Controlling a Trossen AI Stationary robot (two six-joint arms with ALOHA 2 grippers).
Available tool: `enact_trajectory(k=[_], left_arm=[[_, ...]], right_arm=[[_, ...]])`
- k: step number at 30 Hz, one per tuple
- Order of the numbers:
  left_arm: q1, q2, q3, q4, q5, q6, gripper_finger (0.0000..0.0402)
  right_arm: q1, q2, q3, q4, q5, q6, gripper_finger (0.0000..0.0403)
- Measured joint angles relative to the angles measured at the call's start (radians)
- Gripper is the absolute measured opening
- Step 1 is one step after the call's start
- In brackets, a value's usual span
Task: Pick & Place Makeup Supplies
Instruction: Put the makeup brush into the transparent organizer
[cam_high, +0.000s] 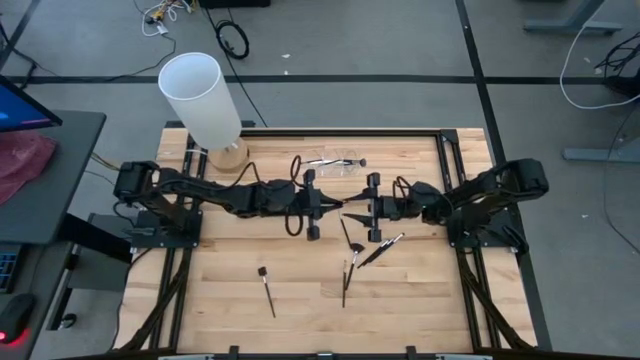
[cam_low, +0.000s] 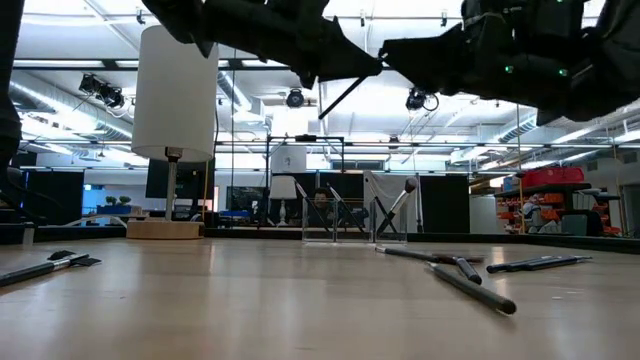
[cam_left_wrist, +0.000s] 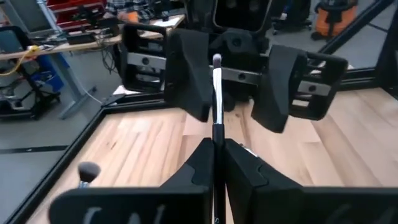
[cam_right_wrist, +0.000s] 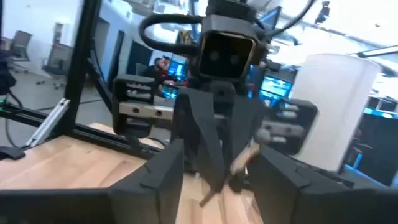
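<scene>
Makeup brushes, loose lot on my wooden table (cam_high: 420, 300). One brush (cam_left_wrist: 216, 93) is off the surface: my left gripper (cam_high: 318, 208), at mid-table, has its fingers pressed together on the dark handle, and the silvery end points toward my right gripper (cam_high: 366, 208), which faces it just beside, fingers part open on either side of the brush and not touching it. Several more brushes (cam_high: 362, 255) lie in a small cluster below the right gripper, some crossing. A single short brush (cam_high: 267, 288) lies apart toward the near left. Further brushes (cam_low: 400, 205) lean in a clear holder (cam_high: 335, 162) at the far edge. White cylinder (cam_high: 203, 97) on a wooden base stands at the far left corner. No brand, label or writing that I can read on any item.
</scene>
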Motion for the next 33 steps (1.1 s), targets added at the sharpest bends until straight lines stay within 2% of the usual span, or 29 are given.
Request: enact_trajectory(k=[4,8,12,19,28,33], left_arm=[[-0.003,0.0,0.0,-0.018,0.021,-0.003,0.0025],[-0.006,0.0,0.0,-0.018,0.023,0.0,0.0025],[-0.008,0.0,0.0,-0.018,0.029,0.082,0.0023],[-0.019,0.0,0.0,-0.014,0.109,0.197,0.0027],[-0.019,0.0,0.0,-0.016,0.108,0.194,0.0033],[-0.018,0.0,0.0,-0.021,0.104,0.14,0.0051]], right_arm=[[0.001,0.0,0.03,-0.021,-0.013,0.013,0.0189],[0.0,0.0,0.035,-0.047,-0.065,0.014,0.0179],[0.0,0.0,0.035,-0.059,-0.082,0.02,0.0153],[0.0,0.0,0.035,-0.06,-0.119,0.029,0.0098],[0.0,0.0,0.035,-0.074,-0.127,0.022,0.0026],[0.0,0.0,0.034,-0.08,-0.126,0.047,0.0011]])
